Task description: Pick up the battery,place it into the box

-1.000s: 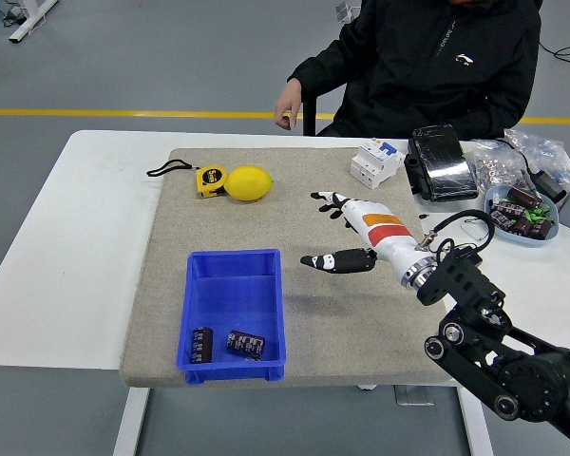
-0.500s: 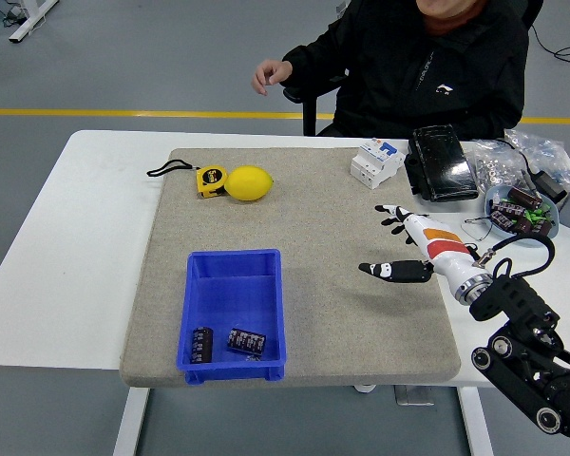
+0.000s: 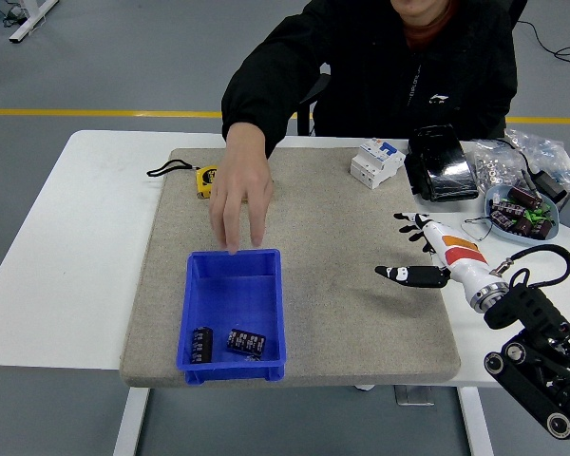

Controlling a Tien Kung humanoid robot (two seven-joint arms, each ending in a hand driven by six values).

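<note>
Where grey mat [image 3: 342, 313] covers white table [image 3: 66, 256], right hand [image 3: 423, 255] spread, empty

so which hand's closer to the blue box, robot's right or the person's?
The person's hand: fingertips reach the blue box's far rim. The robot's right hand is open, well off to its right.

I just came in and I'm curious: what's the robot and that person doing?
Two batteries lie in the blue box. The right robot hand hovers open and empty over the mat's right side. A person's hand reaches across the table with its fingers at the box's far rim. The left robot hand isn't visible.
</note>
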